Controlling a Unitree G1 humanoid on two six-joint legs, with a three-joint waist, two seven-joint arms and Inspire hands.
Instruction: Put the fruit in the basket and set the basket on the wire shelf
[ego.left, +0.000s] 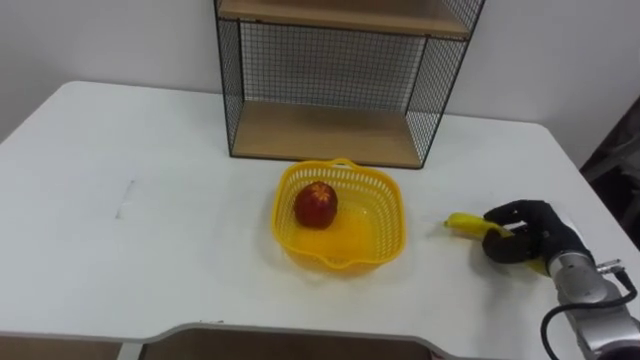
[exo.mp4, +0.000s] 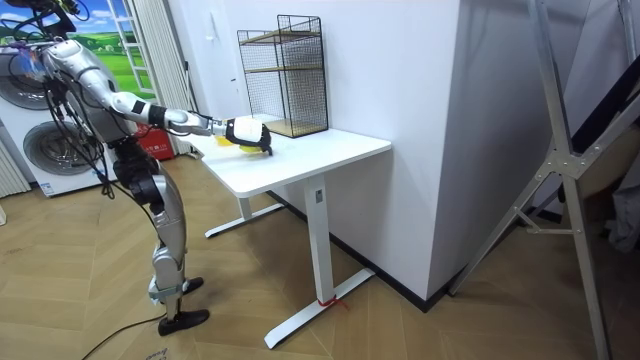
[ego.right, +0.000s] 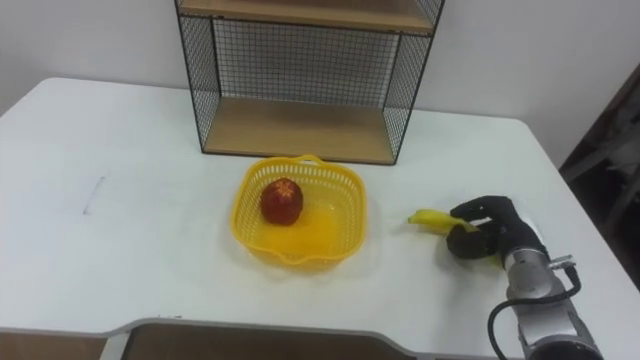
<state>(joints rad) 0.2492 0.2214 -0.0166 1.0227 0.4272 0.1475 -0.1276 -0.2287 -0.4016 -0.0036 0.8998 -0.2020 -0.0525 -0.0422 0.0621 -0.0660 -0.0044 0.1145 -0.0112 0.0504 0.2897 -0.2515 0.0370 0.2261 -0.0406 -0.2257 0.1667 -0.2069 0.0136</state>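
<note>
Here's your right hand (ego.left: 530, 235), out to the right of the basket (ego.left: 388, 198), and its dark fingers are curled round the banana (ego.left: 465, 224); they're still closing on the fruit. The banana's yellow tip pokes out of the hand on the side facing the basket, well apart from the rim. You're right down at the white table (ego.left: 150, 200) with it, and I can't tell whether the banana is lifted off the surface or resting on it.

The basket is yellow, with latticed walls, and sits upright on the table. Inside it, toward its left half, lies a red apple (ego.left: 315, 204) on the basket's floor. Just behind the basket stands the black wire shelf (ego.left: 330, 130), with its lower wooden board facing the basket; the two are near but not touching.

From the room view, your robot stands on the wooden floor at the side of the table, body leaning a little, right arm stretched straight out over the tabletop toward the basket's side
</note>
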